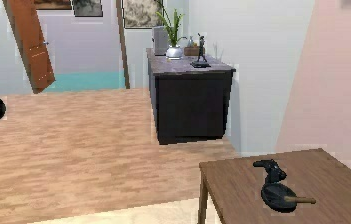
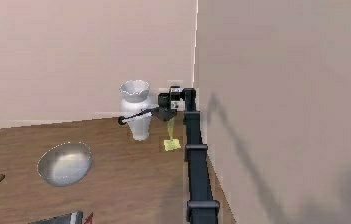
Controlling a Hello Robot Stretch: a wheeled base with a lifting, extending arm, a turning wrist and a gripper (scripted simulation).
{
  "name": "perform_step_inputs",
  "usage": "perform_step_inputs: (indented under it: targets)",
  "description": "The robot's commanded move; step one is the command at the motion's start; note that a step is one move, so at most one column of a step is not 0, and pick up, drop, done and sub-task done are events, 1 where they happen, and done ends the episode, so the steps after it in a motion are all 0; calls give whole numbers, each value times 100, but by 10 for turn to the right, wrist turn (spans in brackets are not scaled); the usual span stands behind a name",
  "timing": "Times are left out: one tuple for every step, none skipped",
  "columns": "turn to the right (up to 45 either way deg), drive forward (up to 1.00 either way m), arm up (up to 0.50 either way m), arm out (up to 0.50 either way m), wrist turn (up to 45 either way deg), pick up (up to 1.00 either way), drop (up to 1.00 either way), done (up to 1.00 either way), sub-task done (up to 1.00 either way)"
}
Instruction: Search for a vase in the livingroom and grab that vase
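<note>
The white, round-bodied ceramic vase [image 2: 134, 106] stood upright on the brown wooden table [image 2: 43, 140], close to the pale wall, right at the jaws. The gripper [image 2: 128, 119] reached from the end of the dark square arm [image 2: 195, 165], and its thin fingers [image 2: 143, 116] crossed in front of the vase's lower body. Whether they touched it could not be told. How the jaws stood could not be told either, nor whether the gripper held anything. A small yellow thing [image 2: 170, 145] showed just below the gripper's dark body, on the arm's side of the jaws. A shiny silver metal bowl [image 2: 65, 163] sat on the table, apart from the jaws toward the arm side view's lower left. In the forward view, a dark wooden cabinet [image 1: 190, 95] carried a green potted plant [image 1: 173, 32].
</note>
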Motion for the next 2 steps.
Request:
perform_step_inputs:
  targets:
    - [0,0,10,0,0,0,0,0,0]
    - [0,0,0,0,0,0,0,100,0]
